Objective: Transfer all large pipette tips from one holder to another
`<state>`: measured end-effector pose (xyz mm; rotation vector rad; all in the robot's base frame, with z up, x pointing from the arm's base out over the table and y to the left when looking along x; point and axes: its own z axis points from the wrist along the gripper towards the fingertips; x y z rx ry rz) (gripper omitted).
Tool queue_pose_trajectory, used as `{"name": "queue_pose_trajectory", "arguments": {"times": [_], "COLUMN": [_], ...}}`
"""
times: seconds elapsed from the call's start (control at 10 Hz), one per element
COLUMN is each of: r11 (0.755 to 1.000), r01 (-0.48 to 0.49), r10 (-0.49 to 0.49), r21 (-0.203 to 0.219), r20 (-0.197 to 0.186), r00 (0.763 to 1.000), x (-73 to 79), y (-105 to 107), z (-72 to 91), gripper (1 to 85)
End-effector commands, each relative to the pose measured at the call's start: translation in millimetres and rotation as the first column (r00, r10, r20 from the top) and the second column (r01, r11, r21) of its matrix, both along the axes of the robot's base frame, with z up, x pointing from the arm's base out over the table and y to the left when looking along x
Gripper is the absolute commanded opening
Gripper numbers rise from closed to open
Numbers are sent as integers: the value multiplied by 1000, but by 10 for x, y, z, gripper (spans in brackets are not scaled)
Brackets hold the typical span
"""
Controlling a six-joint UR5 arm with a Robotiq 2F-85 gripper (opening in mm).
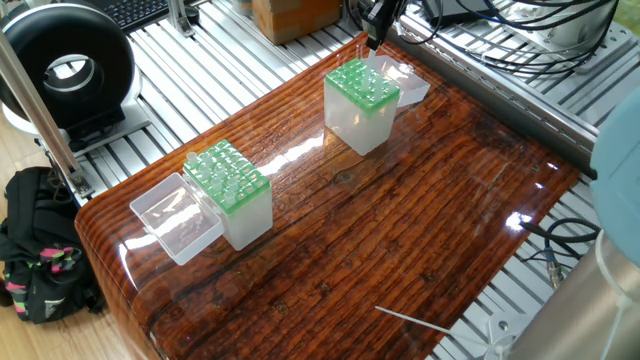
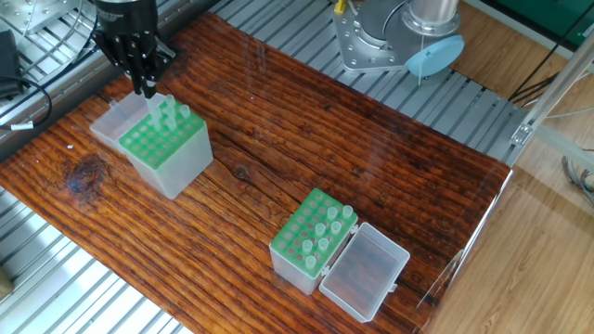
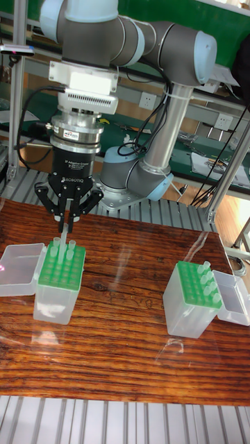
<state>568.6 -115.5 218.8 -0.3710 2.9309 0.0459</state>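
- Your black pincer (image 3: 67,232) hangs just above the green-topped translucent holder (image 3: 57,281), fingers pinched on one slender whitish pipette tip (image 3: 69,244).
- A second, similar green-topped holder (image 2: 311,238) stands well apart on the wooden tabletop (image 2: 371,176).

Two opposed overheads, one low front view.

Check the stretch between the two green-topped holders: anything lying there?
Nothing: in the other fixed view, bare wood table runs between holder under gripper and second holder.
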Motion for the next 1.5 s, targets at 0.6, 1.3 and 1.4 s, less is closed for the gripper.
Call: {"name": "queue_pose_trajectory", "arguments": {"times": [0.6,1.3,1.4], "r11": [999,999,999], "r01": [-7,1,1], "r10": [6,-1,-1], "r21": [-35,-37,-37], "r20": [-15,-17,-17], "r00": [1000,1000,1000], "x": [-112,-79,-70], "y": [-63,-31,-22], "z": [81,-10,-20], "gripper": [10,10,10]}}
